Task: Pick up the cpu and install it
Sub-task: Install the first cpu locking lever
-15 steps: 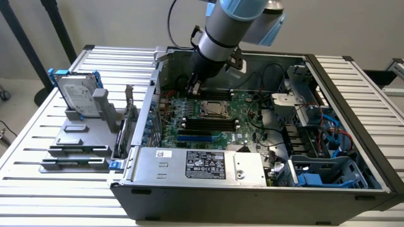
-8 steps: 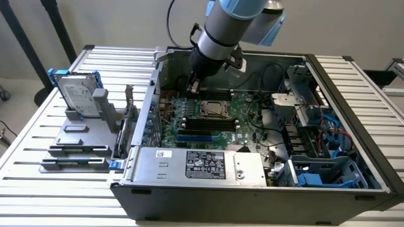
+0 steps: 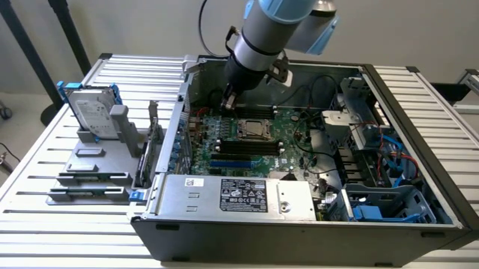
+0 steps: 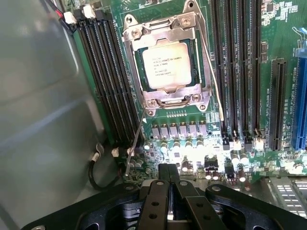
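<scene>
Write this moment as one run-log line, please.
gripper: shut, empty | cpu: in socket | gripper place: over motherboard, apart from cpu

Soft, even light fills the room. The computer case (image 3: 299, 238) is dimmer inside, around the claw (image 3: 228, 102). Just ahead of the claw, little round parts (image 4: 186, 166) glare white and the chip (image 4: 167, 64) shines pale.

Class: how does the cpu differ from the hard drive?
The cpu is small and square; the hard drive is larger and oblong. The cpu lies flat in the motherboard socket; the hard drive stands on end outside the case, in a blue bracket. Both are silver-grey.
</scene>
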Robot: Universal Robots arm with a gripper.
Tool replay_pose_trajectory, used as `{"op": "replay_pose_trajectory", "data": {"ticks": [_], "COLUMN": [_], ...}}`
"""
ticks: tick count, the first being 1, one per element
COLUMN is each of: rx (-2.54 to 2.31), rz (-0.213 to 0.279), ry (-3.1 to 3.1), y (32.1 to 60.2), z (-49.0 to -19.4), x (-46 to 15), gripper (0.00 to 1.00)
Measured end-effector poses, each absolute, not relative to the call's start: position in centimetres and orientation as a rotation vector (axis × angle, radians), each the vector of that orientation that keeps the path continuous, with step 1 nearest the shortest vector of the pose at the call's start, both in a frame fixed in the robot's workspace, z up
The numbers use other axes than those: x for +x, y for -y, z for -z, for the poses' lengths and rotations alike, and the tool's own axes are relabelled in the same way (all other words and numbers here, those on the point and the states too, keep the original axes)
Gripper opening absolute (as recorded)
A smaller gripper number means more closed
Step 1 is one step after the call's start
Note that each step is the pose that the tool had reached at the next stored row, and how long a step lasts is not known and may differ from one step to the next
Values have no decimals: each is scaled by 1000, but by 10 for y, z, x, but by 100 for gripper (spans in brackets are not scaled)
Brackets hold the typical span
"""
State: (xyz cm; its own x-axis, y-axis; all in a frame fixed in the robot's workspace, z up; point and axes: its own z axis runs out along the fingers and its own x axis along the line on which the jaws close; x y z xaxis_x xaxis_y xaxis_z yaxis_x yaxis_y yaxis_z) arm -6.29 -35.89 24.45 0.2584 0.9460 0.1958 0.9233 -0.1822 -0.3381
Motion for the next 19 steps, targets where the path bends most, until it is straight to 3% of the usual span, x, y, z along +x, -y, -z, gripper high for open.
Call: {"op": "replay_pose_trajectory", "data": {"ticks": [19], "rx": [-2254], "rz": [-30], "ry": [1497], "y": [360], "z": [-246], "x": [-72], "gripper": [11]}}
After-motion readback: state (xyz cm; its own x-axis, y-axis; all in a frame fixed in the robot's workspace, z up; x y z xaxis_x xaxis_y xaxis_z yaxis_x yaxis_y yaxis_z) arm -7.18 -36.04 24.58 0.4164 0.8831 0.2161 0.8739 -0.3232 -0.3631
